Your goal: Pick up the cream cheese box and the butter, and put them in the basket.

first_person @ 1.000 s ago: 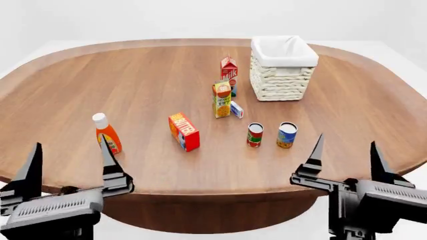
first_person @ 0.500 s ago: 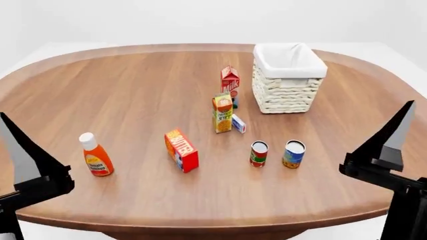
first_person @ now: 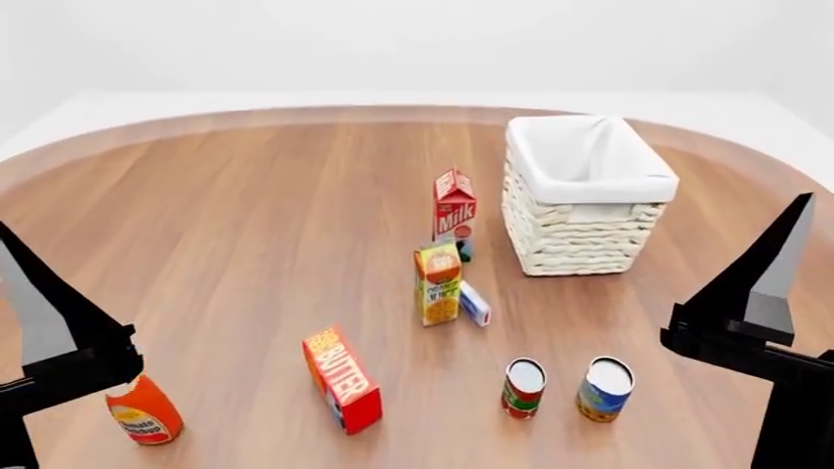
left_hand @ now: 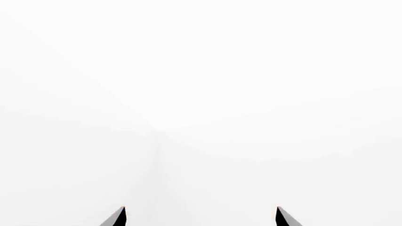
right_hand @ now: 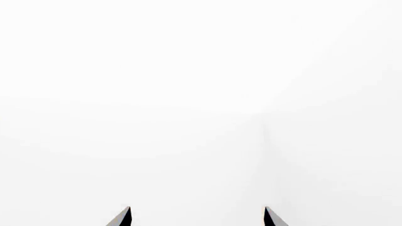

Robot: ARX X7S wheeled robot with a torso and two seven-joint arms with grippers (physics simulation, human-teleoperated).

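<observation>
- We see our left gripper (left_hand: pixel 199 217) and right gripper (right_hand: pixel 196 216) with fingers spread apart, holding nothing, facing blank white.
- The cream cheese box (first_person: pixel 475 304) lies on the table (first_person: pixel 234 225), nearer us than the basket (first_person: pixel 587 195), touching the orange juice carton (first_person: pixel 438 284).
- The butter (first_person: pixel 343 380) stands farther from the basket, nearer us.

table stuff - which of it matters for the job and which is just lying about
For the job: cream cheese box, butter, basket.

Lying about: milk carton, orange juice carton, two cans, sauce bottle.
</observation>
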